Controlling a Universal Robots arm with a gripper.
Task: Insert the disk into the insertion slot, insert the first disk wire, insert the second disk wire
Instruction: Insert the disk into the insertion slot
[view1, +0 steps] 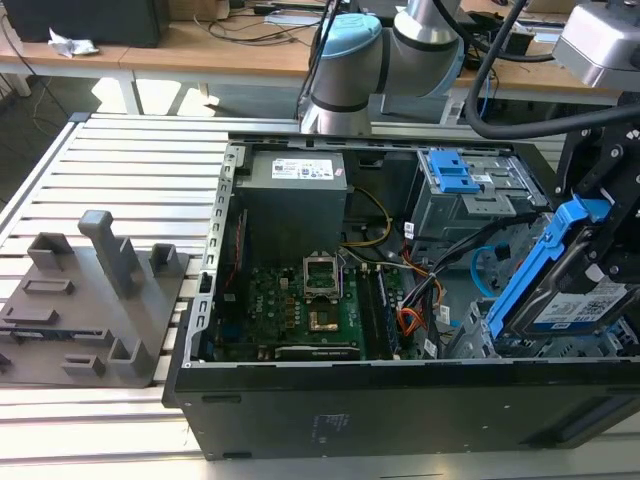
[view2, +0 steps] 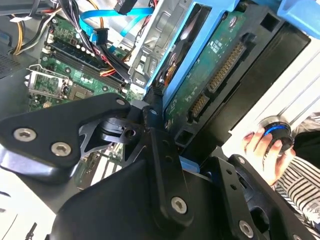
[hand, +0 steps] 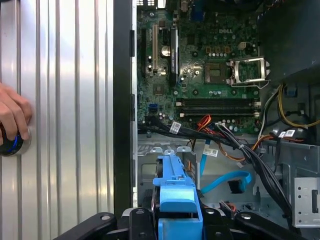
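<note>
Well, the disk (view1: 585, 300) hung tilted just above the insertion slot (view1: 520, 348), at the exterior view's right end of the computer case (view1: 300, 420). The tool (hand: 177, 220) gripped its blue frame tight on both sides. I think the first step was in hand. The disk would need to lie level with the slot to slide in.

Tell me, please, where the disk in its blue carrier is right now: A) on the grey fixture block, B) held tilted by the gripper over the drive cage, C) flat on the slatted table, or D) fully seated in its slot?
B: in the exterior view the disk hangs tilted above the drive cage, and in the first wrist view the gripper is shut on it.
</note>
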